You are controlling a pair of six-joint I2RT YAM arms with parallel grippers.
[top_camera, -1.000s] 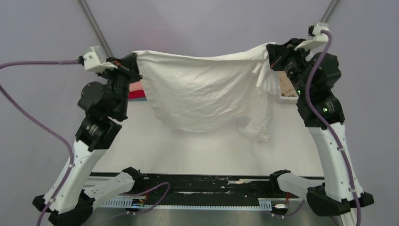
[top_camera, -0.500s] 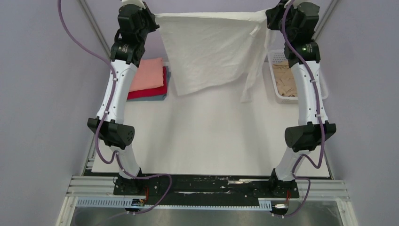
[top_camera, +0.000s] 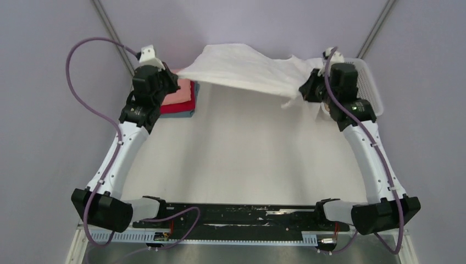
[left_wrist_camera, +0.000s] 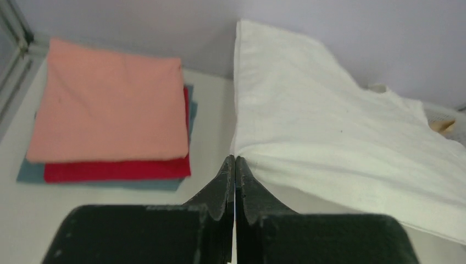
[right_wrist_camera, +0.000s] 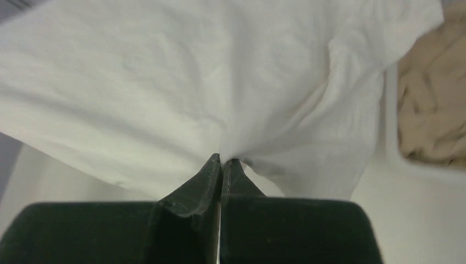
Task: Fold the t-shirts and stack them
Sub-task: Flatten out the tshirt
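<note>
The large white t-shirt (top_camera: 247,69) hangs stretched between my two grippers above the far end of the table; it also shows in the left wrist view (left_wrist_camera: 340,132) and the right wrist view (right_wrist_camera: 181,88). My left gripper (top_camera: 177,81) is shut on its left corner (left_wrist_camera: 235,159). My right gripper (top_camera: 305,92) is shut on its right edge (right_wrist_camera: 221,159), with a sleeve hanging below. A folded stack lies at the far left: salmon-pink (left_wrist_camera: 107,104) on red (left_wrist_camera: 115,169) on grey-blue (left_wrist_camera: 33,173). The tan-beige shirt (right_wrist_camera: 431,115) lies in the basket.
The white plastic lattice basket (top_camera: 369,82) stands at the far right, partly behind my right arm. The folded stack (top_camera: 181,99) lies just beside my left wrist. The white table surface (top_camera: 247,159) stretches toward the arm bases and the black rail at the near edge.
Both arms have come down and forward from a high, far reach. The white shirt, hanging as a vertical sheet before, now lies flatter and lower, draped toward the back of the table.
</note>
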